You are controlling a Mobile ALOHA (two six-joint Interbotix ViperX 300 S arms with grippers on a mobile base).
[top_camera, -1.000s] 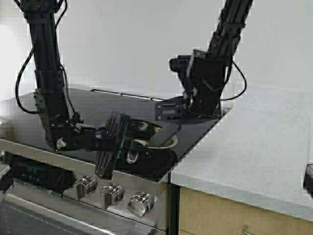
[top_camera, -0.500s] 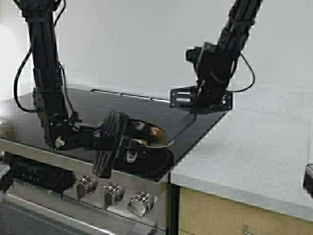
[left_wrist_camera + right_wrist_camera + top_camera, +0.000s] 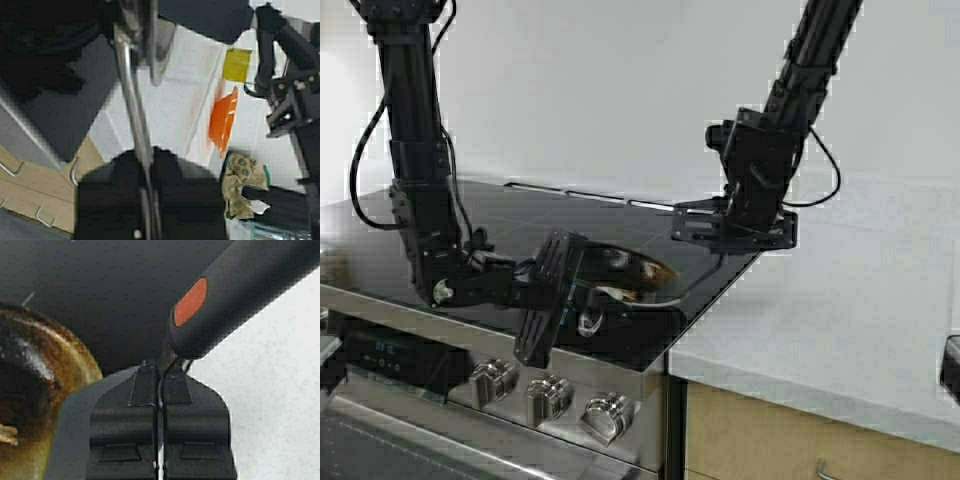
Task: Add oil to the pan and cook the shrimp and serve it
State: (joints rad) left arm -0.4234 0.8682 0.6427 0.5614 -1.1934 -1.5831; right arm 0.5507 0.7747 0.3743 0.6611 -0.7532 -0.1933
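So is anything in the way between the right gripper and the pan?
Only the spatula that the right gripper itself holds. Nothing else visible stands between it and the pan, which the left gripper holds tilted over the stove.

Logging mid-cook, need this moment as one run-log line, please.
left gripper: shut on pan handle | pan: tilted over cooktop | right gripper: shut on spatula, near pan rim

Home kitchen, black glass cooktop on steel range w/ front knobs, pale speckled countertop alongside, wood cabinet drawers w/ metal pulls below, plain white wall behind
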